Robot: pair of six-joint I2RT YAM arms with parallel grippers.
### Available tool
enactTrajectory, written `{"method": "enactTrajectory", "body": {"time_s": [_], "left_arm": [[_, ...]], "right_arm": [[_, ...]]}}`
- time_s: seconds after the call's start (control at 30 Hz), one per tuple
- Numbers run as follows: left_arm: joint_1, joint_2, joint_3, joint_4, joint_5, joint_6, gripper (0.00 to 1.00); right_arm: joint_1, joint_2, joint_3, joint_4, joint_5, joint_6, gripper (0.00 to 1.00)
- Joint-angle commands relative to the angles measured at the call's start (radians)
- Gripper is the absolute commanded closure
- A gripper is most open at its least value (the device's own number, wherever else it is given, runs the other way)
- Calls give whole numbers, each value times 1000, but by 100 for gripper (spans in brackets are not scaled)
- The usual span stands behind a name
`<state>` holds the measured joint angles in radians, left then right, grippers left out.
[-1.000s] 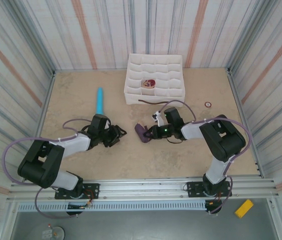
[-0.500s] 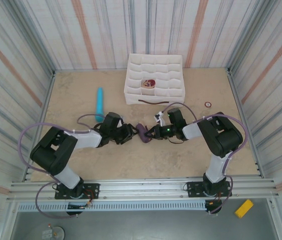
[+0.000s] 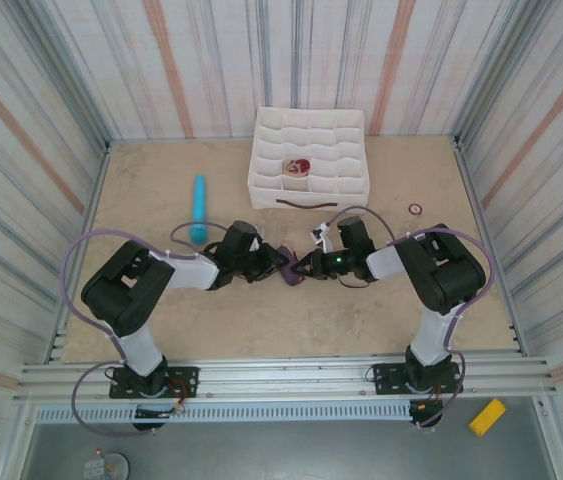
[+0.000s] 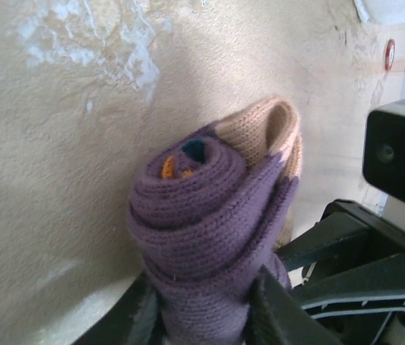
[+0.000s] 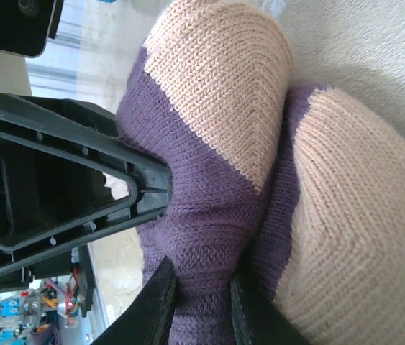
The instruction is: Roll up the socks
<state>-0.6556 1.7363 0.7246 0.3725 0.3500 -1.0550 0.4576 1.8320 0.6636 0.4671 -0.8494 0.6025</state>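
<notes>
Beige, mottled table (image 3: pixel 161 170) sits boxed in by striped walls, and two arms reach toward each other across its middle. Between them lies one purple sock roll (image 3: pixel 288 270), resting on the table near the centre, in front of the tray and well apart from it. The left gripper (image 3: pixel 273 266) meets it from the left and the right gripper (image 3: pixel 301 271) from the right, so both claws touch the same bundle. In the left wrist view the roll (image 4: pixel 209 215) stands end-on: a tight purple spiral with a spot of orange and dark blue at its core and a beige fold behind, and the claw's two fingers (image 4: pixel 147 313) press its lower sides, pinching it. In the right wrist view the two fingers (image 5: pixel 160 305) are pressed together on a purple fold of the roll (image 5: pixel 209 208), which shows two beige patches; the other claw's black finger touches the fabric from the left. At the far middle stands one white compartment tray (image 3: pixel 341 195), with one maroon-and-beige roll (image 3: pixel 297 168) in a near-left compartment. One dark brown handle is fixed on the front of the tray. One light-blue cylinder (image 3: pixel 199 205) lies to the left, one small ring (image 3: pixel 416 209) to the right, and one yellow block (image 3: pixel 487 416) sits beyond the table's near edge.
</notes>
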Motion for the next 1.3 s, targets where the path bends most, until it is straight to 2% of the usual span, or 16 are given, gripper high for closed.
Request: {"method": "enactTrajectory", "body": {"time_s": [0.0, 0.13, 0.23, 0.33, 0.43, 0.5, 0.57, 0.67, 0.77, 1.07, 1.27], "left_arm": [[-10, 21, -2, -45, -57, 9, 82], [-6, 0, 13, -115, -86, 47, 95], [-2, -32, 25, -176, -110, 76, 98], [7, -79, 15, -217, -149, 86, 99], [17, -125, -1, -257, -178, 81, 99], [22, -151, -10, -279, -187, 81, 100], [26, -177, -26, -289, -194, 69, 100], [28, -211, -55, -305, -206, 52, 100], [33, -230, -80, -308, -204, 40, 100], [32, -260, -139, -296, -191, 9, 100], [33, -262, -142, -300, -195, 6, 100]], "right_arm": [[-2, 34, -9, -117, 45, 5, 100], [16, -13, 52, -234, 106, -58, 96], [56, -79, 110, -372, 215, -146, 82], [122, -140, 167, -490, 377, -223, 65], [200, -178, 220, -577, 538, -281, 51], [255, -184, 254, -618, 630, -314, 45], [319, -186, 279, -639, 740, -347, 32], [400, -183, 299, -642, 863, -397, 31], [449, -166, 314, -632, 921, -415, 31], [503, -85, 360, -617, 966, -433, 37], [518, -50, 373, -623, 951, -438, 45]]}}
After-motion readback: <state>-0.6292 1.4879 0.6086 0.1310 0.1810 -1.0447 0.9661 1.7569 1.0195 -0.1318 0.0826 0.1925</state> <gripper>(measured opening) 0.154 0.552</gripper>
